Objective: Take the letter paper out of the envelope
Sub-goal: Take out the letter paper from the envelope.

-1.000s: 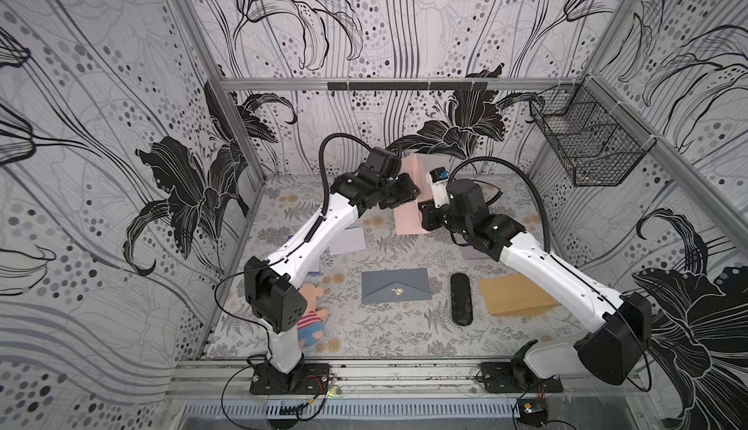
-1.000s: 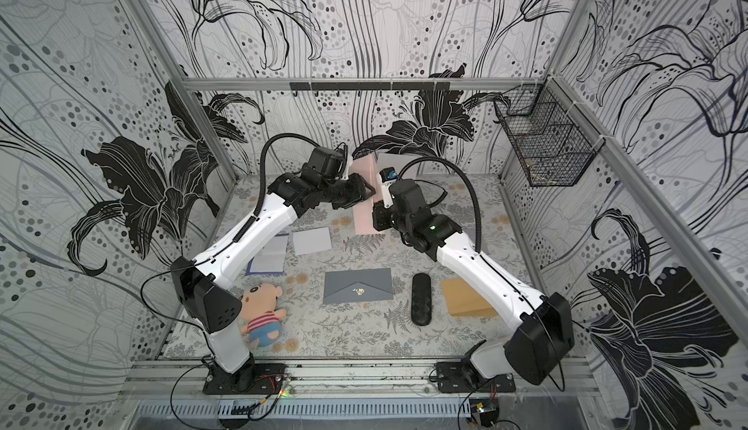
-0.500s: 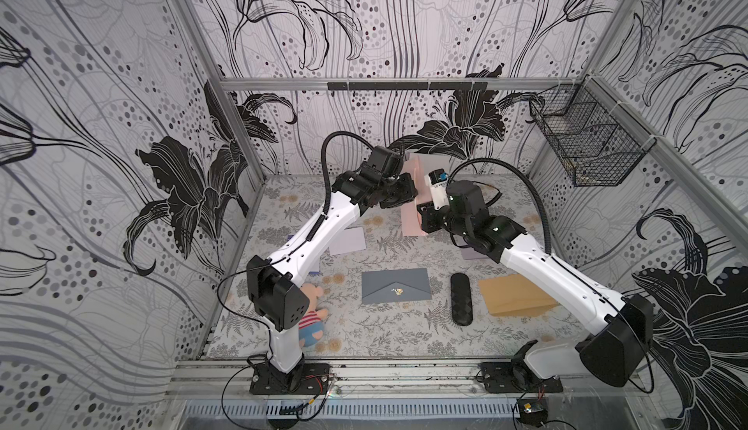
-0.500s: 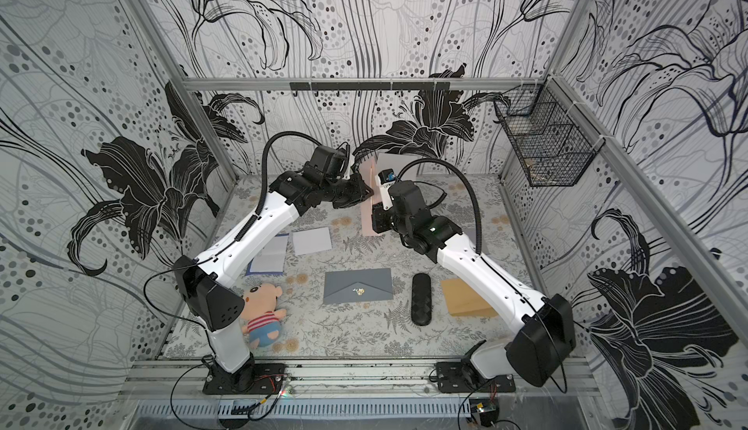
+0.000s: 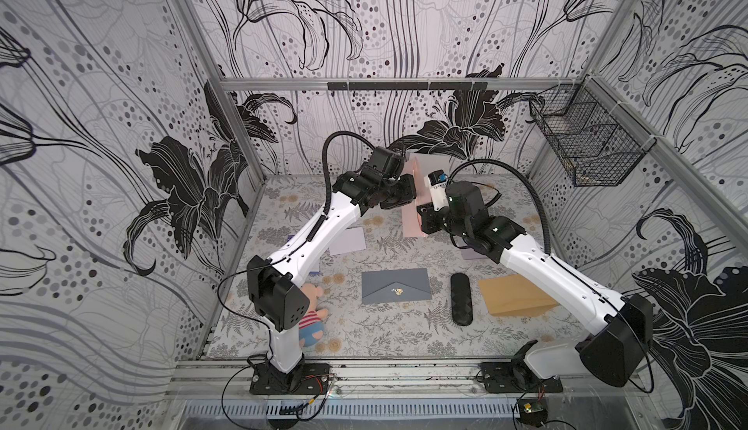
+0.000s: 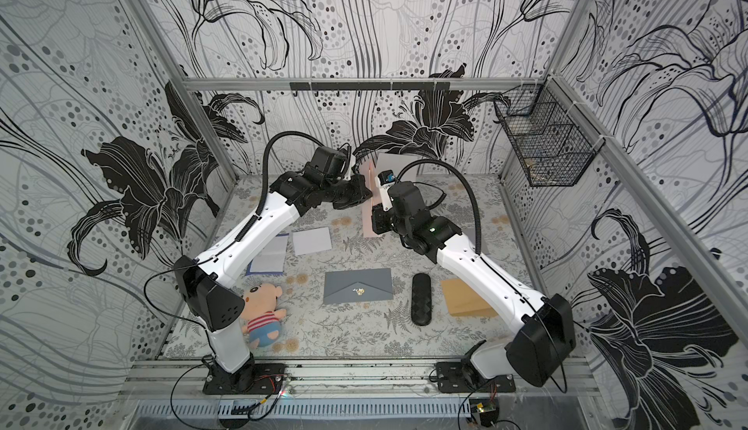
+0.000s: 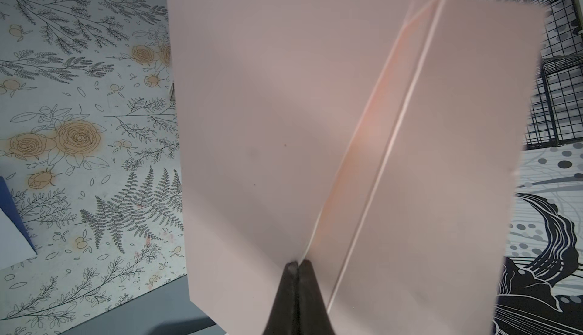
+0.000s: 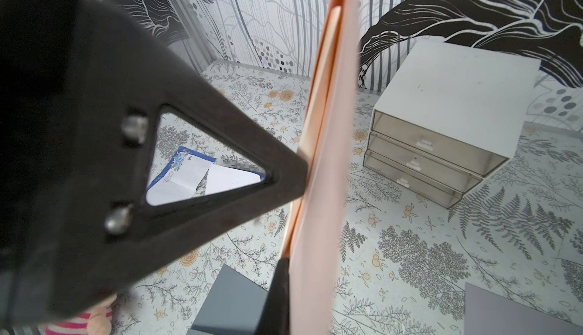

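The left pincer [image 7: 297, 267], seen parted a second ago, is now closed on an edge of the pink envelope [image 7: 268, 112], which is held upright above the 12 o'clock end of the counter [image 5: 384, 327].

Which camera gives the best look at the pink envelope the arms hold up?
The left wrist view: the pink envelope fills the frame face-on, its folds clear. The right wrist view sees it edge-on, a thin strip. In both top views it is a small pink patch between the arms.
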Robot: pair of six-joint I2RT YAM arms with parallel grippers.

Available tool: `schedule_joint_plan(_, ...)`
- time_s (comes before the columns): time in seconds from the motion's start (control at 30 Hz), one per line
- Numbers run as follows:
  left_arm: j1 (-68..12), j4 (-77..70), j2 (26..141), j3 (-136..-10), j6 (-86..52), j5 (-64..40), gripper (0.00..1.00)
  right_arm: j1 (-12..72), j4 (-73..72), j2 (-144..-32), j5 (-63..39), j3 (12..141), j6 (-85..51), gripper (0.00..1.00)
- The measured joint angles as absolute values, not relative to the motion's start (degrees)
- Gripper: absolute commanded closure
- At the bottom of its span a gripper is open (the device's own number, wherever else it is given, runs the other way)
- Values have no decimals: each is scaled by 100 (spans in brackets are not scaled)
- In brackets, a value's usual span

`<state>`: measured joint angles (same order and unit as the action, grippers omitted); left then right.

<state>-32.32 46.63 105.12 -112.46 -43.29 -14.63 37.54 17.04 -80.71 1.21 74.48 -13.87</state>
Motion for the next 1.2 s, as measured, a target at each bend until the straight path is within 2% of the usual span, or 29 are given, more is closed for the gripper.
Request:
schedule_joint_plan(0.5, -3245, 4670, 10512, -11246, -4709, -1837, 100, 3562, 2401, -8390, 19, 7629, -1625, 100)
schedule_joint_plan(0.83, -3267, 4436, 10512, -11334, -4812, -1975, 100, 3107, 2637, -8514, -497, 7708, -2171, 100)
schedule_joint_plan(1.03, -3197, 3813, 10433, -11281, -4984, -2209, 100, 2652, 2773, -8650, -681, 7695, -2908, 100)
schedule_joint_plan(1.2, -2932, 2853, 9994, -10582, -5406, -2563, 100, 2309, 2751, -8471, -395, 7452, -3719, 100)
